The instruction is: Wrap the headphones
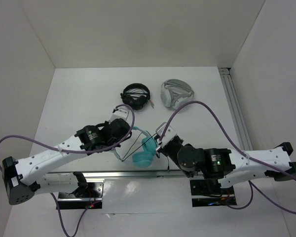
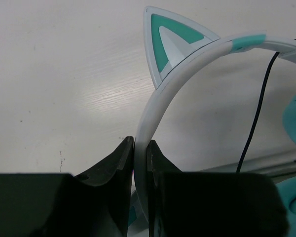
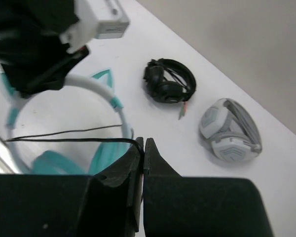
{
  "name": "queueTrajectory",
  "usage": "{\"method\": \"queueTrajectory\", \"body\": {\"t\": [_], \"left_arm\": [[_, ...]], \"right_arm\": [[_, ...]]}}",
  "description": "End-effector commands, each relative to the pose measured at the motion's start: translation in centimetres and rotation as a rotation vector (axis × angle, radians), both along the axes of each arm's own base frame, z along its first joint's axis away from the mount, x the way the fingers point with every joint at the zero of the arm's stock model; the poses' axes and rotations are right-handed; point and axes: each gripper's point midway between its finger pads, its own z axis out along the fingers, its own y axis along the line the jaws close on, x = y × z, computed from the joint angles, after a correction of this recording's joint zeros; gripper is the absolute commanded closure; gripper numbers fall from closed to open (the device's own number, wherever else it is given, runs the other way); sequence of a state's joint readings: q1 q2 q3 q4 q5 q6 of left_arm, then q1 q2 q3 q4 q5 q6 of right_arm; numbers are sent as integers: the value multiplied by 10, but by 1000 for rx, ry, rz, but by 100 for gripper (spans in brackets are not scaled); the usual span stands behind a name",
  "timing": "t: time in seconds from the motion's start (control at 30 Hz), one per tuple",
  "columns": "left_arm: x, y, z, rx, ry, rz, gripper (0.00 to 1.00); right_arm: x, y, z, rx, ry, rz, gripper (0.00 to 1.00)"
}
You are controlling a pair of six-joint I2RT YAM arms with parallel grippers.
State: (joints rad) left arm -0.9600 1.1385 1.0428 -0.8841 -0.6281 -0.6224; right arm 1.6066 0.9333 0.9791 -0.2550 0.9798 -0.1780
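The teal headphones (image 1: 147,150) sit between both arms near the table's front edge. My left gripper (image 2: 140,148) is shut on their pale headband (image 2: 160,103), just below a cat ear (image 2: 170,42). My right gripper (image 3: 143,145) is shut on their thin black cable (image 3: 74,139), which runs taut to the left across the headband arc. In the right wrist view the headband (image 3: 101,91) arches over the teal ear cups (image 3: 106,155), with the left gripper's black body above it. The cable also hangs at the right of the left wrist view (image 2: 254,118).
Black headphones (image 1: 136,95) and white-grey headphones (image 1: 176,93) lie at the back middle of the table; both show in the right wrist view, the black pair (image 3: 168,81) and the white-grey pair (image 3: 230,129). A metal rail (image 1: 138,174) runs along the front edge.
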Motion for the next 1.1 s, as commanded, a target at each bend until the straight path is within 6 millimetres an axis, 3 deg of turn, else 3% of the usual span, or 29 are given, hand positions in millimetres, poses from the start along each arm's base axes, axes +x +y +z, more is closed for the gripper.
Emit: {"method": "queueTrajectory", "body": {"t": [0.0, 0.13, 0.37, 0.7, 0.83, 1.07], "left_arm": [[-10, -25, 4, -53, 43, -201, 100], [-19, -23, 11, -57, 38, -246, 100], [-25, -26, 35, -141, 3, -282, 100], [-31, -23, 80, -196, -86, -362, 100], [-37, -28, 109, -279, -127, -404, 100], [-39, -24, 147, -350, -176, -379, 100]], "right_arm": [[21, -20, 22, 47, -55, -102, 100], [48, -24, 28, 79, -54, -127, 100], [88, -18, 7, 45, -10, -110, 100], [114, -6, -15, 117, 60, 46, 100], [118, -7, -18, 173, 86, 87, 100], [117, 15, -36, 210, 152, 176, 100]]}}
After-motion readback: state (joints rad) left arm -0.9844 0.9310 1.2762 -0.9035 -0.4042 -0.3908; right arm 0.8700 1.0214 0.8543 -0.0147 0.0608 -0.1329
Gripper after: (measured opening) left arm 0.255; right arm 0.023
